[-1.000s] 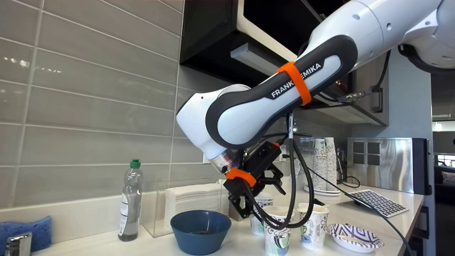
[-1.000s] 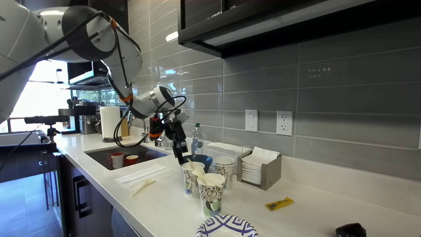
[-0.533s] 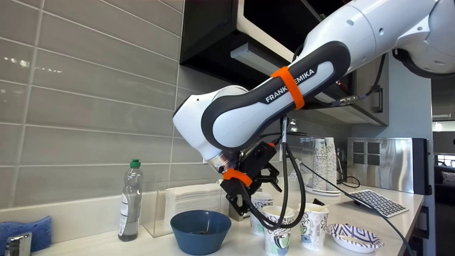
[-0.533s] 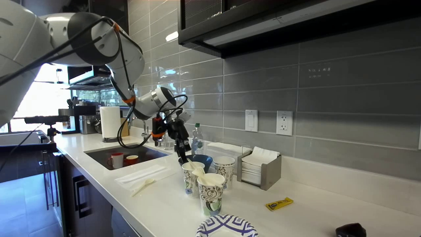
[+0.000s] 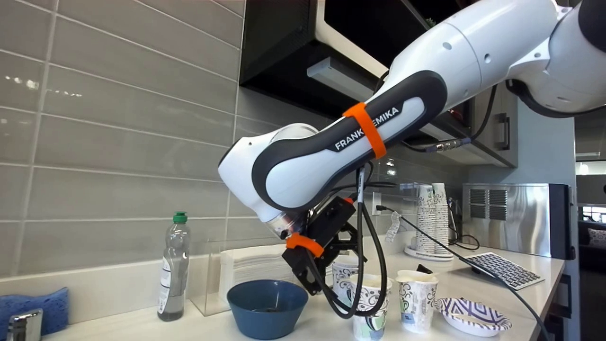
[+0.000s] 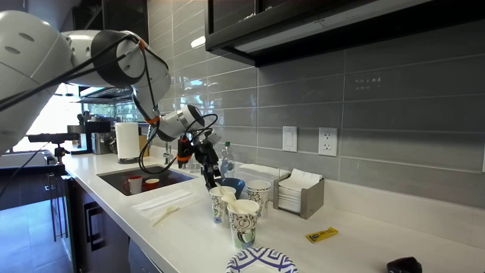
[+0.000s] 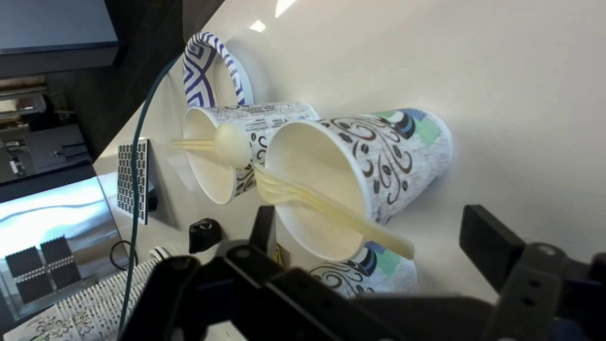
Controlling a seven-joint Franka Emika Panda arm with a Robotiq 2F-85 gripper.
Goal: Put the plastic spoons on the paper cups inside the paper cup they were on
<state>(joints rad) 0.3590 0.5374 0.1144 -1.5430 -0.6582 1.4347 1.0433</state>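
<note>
Three white patterned paper cups stand upright on the counter. In the wrist view the nearest cup (image 7: 402,161) has a pale plastic spoon (image 7: 341,215) lying across its rim, the handle end sticking out between my fingers. A second cup (image 7: 279,118) has another plastic spoon (image 7: 232,144) across its mouth. The third cup (image 7: 378,272) is partly hidden by my gripper. The cups also show in an exterior view (image 6: 243,225). My gripper (image 7: 376,234) is open and empty, its fingers apart on either side of the spoon handle, not touching it. It also shows in both exterior views (image 5: 337,274) (image 6: 209,181).
A blue bowl (image 5: 267,312) stands beside the cups on the gripper's side. A patterned paper dish (image 5: 473,317) lies beyond them. A napkin holder (image 6: 312,199) and yellow packet (image 6: 321,235) are nearby. A loose spoon (image 6: 165,215) lies by a napkin near the sink (image 6: 182,176).
The gripper has moved slightly to the left in an exterior view, staying beside the nearest cup. The cups and spoons have not moved.
</note>
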